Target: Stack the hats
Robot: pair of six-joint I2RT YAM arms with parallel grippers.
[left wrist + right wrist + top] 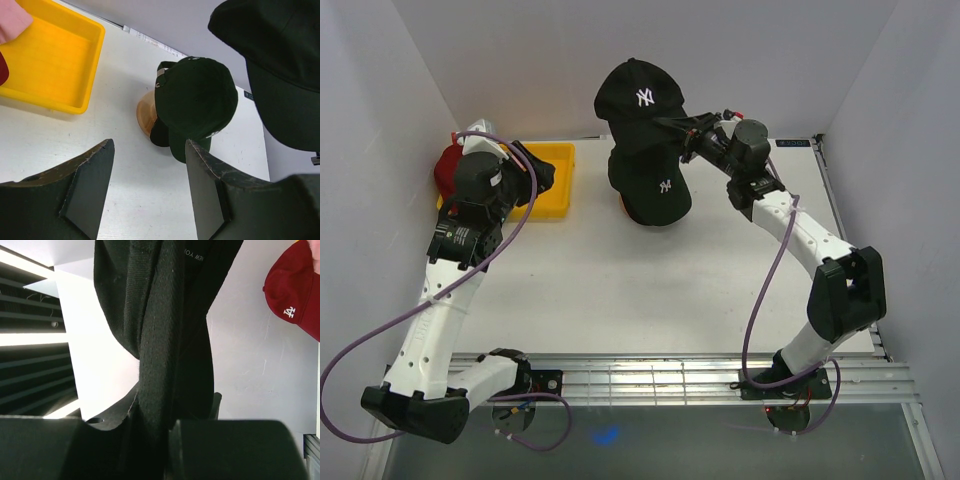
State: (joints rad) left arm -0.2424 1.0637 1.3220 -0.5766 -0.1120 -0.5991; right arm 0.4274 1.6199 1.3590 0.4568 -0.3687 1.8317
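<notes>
**Top external view.** My right tool [686, 128], upper centre of the frame, is clamped on the edge of a black cap [640, 95] with a white logo and holds it off the surface [620, 290]. Directly below it in the frame, and partly overlapped by it, sits another black cap [655, 190], also with a white logo. My left tool [538, 172], at upper left, is over a yellow tray [563, 152]. How far it is open cannot be told here. A red cap [445, 168] lies at the tray's left end, beside my left arm.

**Left wrist view.** The left tool's fingers [87, 192] stand wide apart with nothing between them. Beyond them, at frame centre, the lower black cap rests on a wooden stand [144, 112]. The yellow tray fills the upper left, with pink fabric [12, 20] at the very corner. The raised black cap fills the upper right.

**Right wrist view.** The right tool's fingers, along the bottom edge, are closed tight on a fold of the black cap, which rises up the middle of the frame. The red cap shows at the upper right edge.
</notes>
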